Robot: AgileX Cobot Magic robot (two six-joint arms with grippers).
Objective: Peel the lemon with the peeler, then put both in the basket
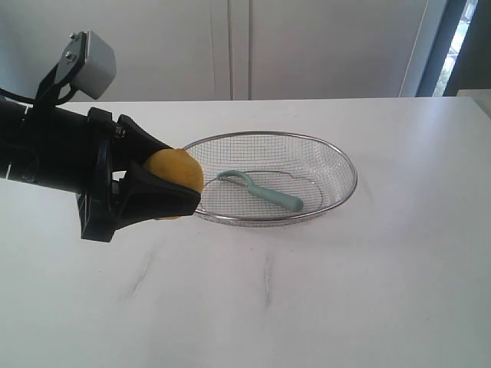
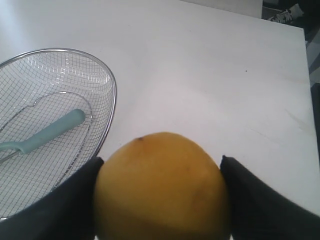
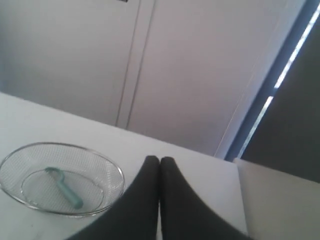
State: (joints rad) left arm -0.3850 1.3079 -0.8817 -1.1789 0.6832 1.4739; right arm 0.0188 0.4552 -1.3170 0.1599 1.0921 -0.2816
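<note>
My left gripper (image 1: 178, 178) is shut on the yellow lemon (image 1: 177, 172), holding it in the air just beside the left rim of the wire mesh basket (image 1: 342, 156). In the left wrist view the lemon (image 2: 161, 187) fills the space between the two black fingers (image 2: 67, 205). The teal peeler (image 1: 265, 191) lies inside the basket (image 2: 113, 95), handle toward the front. My right gripper (image 3: 160, 160) is shut with nothing in it, held high and away from the basket (image 3: 114, 170); it is out of the exterior view.
The white table (image 1: 345, 291) stretches in front of and to the right of the basket. A white wall with a door seam stands behind the table's far edge.
</note>
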